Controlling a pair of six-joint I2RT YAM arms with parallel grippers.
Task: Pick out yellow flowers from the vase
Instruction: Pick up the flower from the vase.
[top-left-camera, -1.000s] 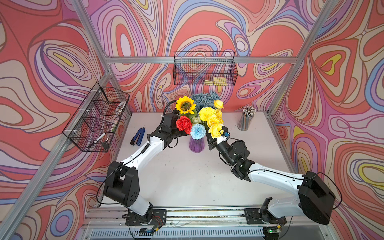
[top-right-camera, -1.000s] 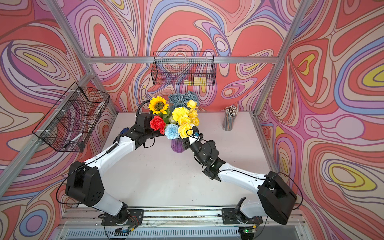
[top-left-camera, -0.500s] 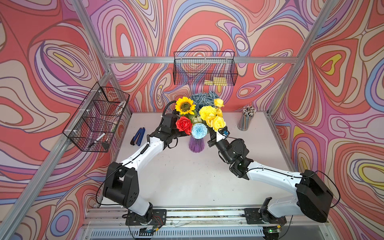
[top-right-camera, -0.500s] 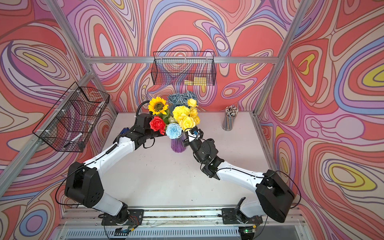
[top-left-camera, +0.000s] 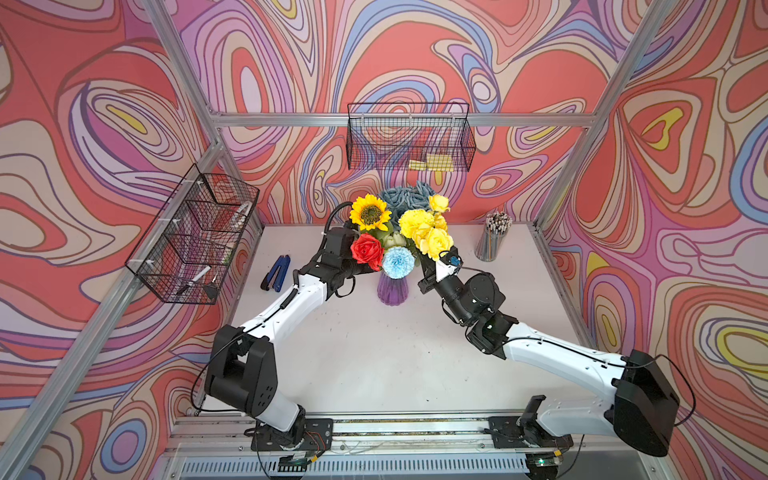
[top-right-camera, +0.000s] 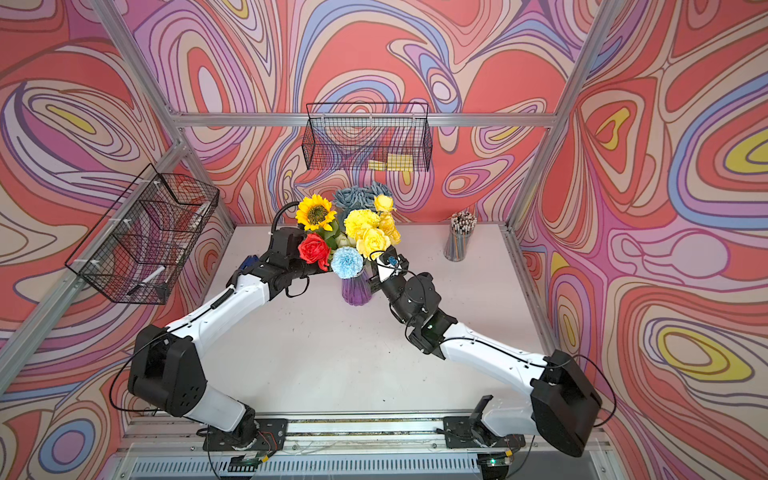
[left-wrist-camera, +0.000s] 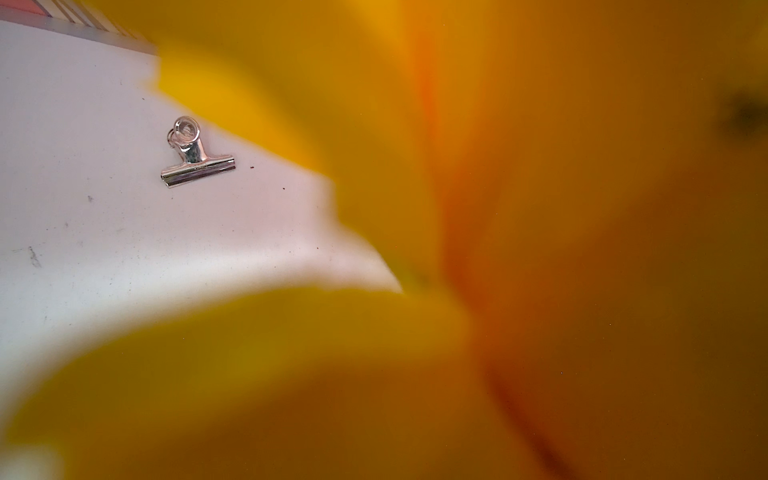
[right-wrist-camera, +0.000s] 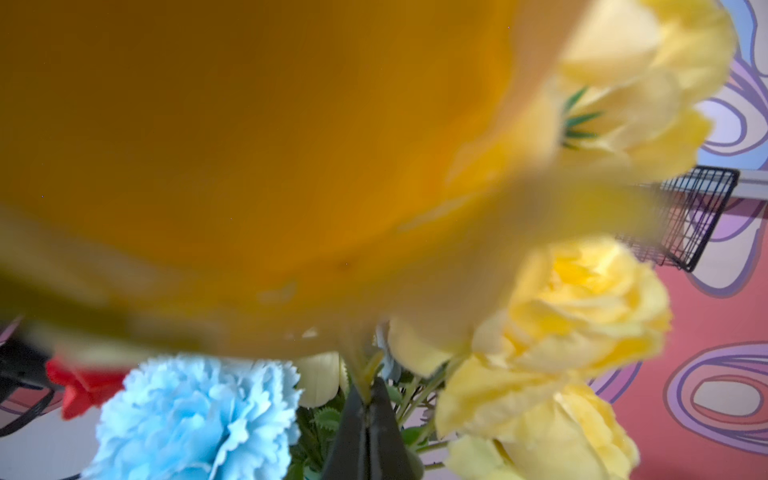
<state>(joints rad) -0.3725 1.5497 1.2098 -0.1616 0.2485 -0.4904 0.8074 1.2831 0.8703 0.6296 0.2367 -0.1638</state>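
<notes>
The purple ribbed vase (top-left-camera: 392, 289) stands mid-table holding a mixed bouquet. Its yellow flowers are a sunflower (top-left-camera: 370, 212), a carnation (top-left-camera: 414, 221) and a spray of roses (top-left-camera: 437, 244). My right gripper (right-wrist-camera: 368, 401) reaches in under the yellow roses (right-wrist-camera: 582, 307) from the right and is shut on a pale green flower stem; a blurred yellow bloom (right-wrist-camera: 249, 145) fills most of that view. My left gripper (top-left-camera: 360, 270) sits at the bouquet's left, its fingers hidden behind the red rose (top-left-camera: 368, 250). Yellow petals (left-wrist-camera: 540, 249) block the left wrist view.
A light blue carnation (top-left-camera: 398, 262), cream buds (top-left-camera: 392, 240) and grey-blue flowers (top-left-camera: 405, 197) share the vase. A pencil cup (top-left-camera: 492, 237) stands back right, a blue tool (top-left-camera: 275, 272) lies left, a silver clip (left-wrist-camera: 195, 156) on the table. Wire baskets (top-left-camera: 191, 241) (top-left-camera: 409, 137) hang on the walls.
The right gripper has pushed in under the yellow blooms and shut; the yellow roses have shifted slightly up and right. The left arm has barely moved.
</notes>
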